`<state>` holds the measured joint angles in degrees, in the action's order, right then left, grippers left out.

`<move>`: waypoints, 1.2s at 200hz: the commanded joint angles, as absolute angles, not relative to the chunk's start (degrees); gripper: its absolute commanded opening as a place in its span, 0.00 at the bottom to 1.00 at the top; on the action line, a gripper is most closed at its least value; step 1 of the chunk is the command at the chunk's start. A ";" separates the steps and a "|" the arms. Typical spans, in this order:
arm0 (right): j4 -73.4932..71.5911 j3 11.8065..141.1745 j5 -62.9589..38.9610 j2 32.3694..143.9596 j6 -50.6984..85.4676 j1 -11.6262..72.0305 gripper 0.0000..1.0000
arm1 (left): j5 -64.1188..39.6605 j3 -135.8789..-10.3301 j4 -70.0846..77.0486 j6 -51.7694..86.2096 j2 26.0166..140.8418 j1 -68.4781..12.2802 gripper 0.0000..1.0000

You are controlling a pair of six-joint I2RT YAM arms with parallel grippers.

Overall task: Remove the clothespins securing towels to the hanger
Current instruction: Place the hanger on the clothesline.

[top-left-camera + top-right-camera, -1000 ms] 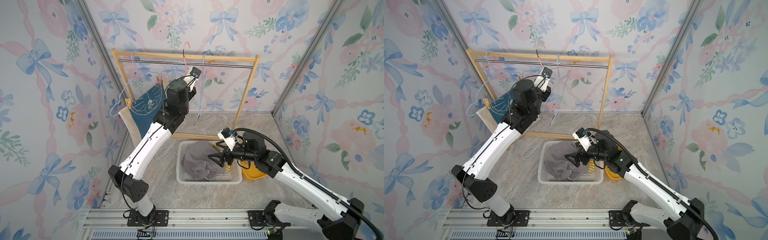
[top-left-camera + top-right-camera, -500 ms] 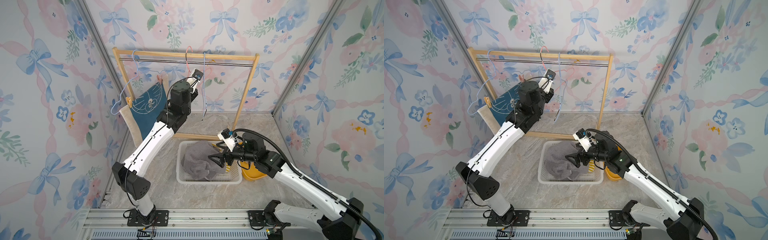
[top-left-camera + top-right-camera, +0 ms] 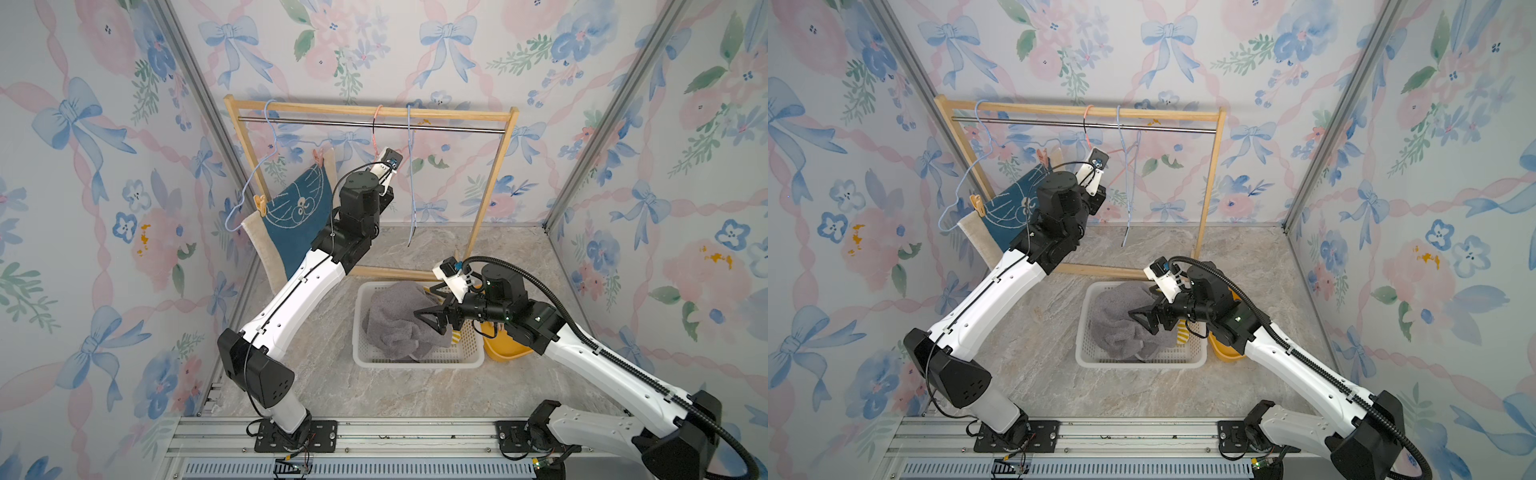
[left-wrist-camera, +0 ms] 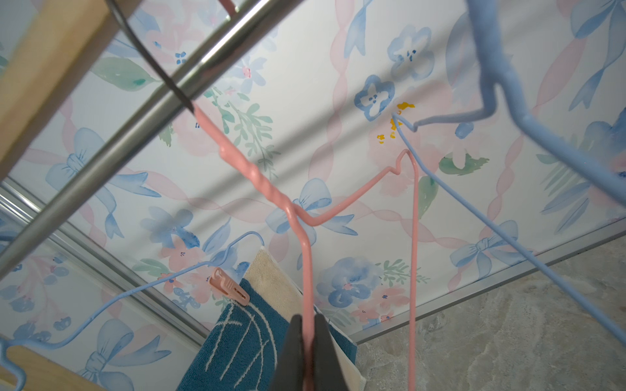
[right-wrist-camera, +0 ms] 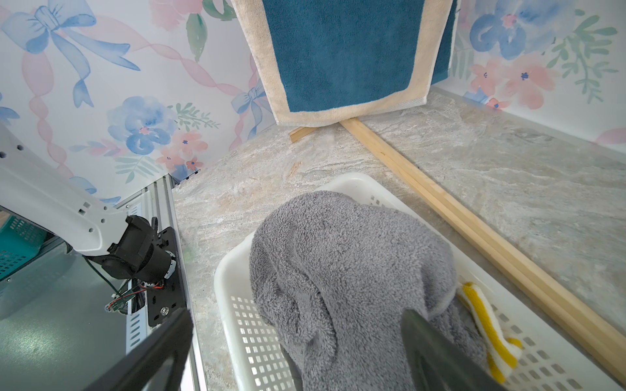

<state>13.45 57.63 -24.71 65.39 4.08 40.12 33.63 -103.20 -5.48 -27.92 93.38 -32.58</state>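
Pink clothespin point(image 4: 229, 291) and yellow-orange clothespin point(image 3: 260, 203) pinned the dark blue towel point(image 3: 297, 216) to the pale blue hanger point(image 3: 249, 183) on the wooden rack point(image 3: 374, 110). Grey towel point(image 3: 395, 320) and striped towel point(image 5: 487, 325) lay in the white basket point(image 3: 415, 361). Left gripper point(image 4: 307, 342) clamped the pink hanger point(image 4: 306, 270). Right gripper point(image 5: 297, 314) gaped wide over the grey towel.

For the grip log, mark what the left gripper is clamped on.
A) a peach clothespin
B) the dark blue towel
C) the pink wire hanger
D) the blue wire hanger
C: in the left wrist view the left gripper is pinched shut on a wire of the pink wire hanger, clear of the clothespin and the dark blue towel.
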 commanded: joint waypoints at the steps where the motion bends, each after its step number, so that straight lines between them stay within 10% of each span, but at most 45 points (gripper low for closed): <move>1: 12.61 57.29 -25.58 65.72 4.23 39.56 0.97 | 33.96 -101.45 -6.24 -26.35 90.48 -32.56 0.01; 57: 13.06 58.87 -25.61 66.29 3.14 38.74 0.98 | 32.21 -96.33 -6.24 -24.88 83.70 -32.53 0.50; 240: 11.48 65.67 -29.66 61.64 7.61 25.64 0.98 | 14.21 -89.48 -11.93 -9.08 63.90 -16.25 0.70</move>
